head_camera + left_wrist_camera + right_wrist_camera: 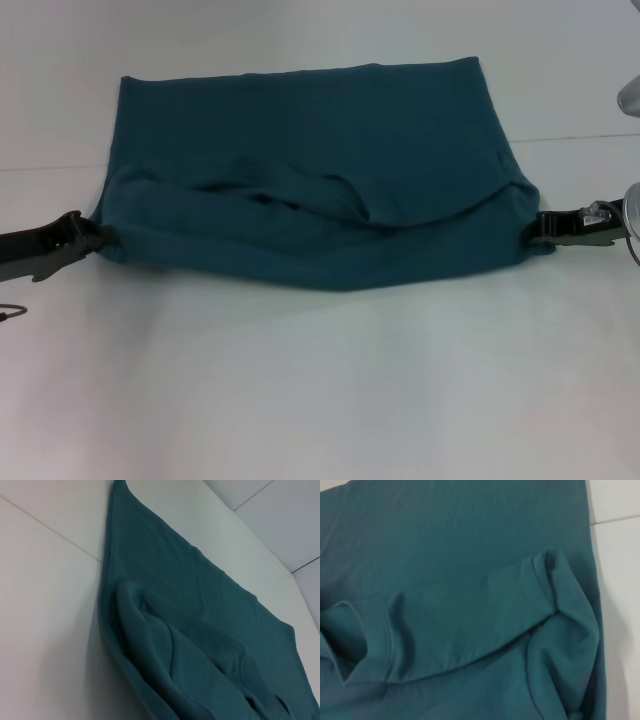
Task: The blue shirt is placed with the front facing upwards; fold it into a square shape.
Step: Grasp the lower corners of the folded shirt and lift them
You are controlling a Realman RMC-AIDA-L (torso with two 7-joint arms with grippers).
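The blue shirt (320,180) lies on the white table as a wide teal slab, showing only plain fabric with no print. Its near part is doubled over the far part in a loose, puffy fold with a sleeve hem showing (387,640). My left gripper (102,238) pinches the fold's left end and my right gripper (536,228) is closing on its right end, both low over the table. In the left wrist view the shirt (200,630) crosses the frame with the rumpled layer closest. Neither wrist view shows any fingers.
The white table (320,400) runs wide in front of the shirt. A seam line (580,137) crosses it behind the right gripper. A shiny metal part (630,95) sits at the right edge and a thin cable (10,312) at the left edge.
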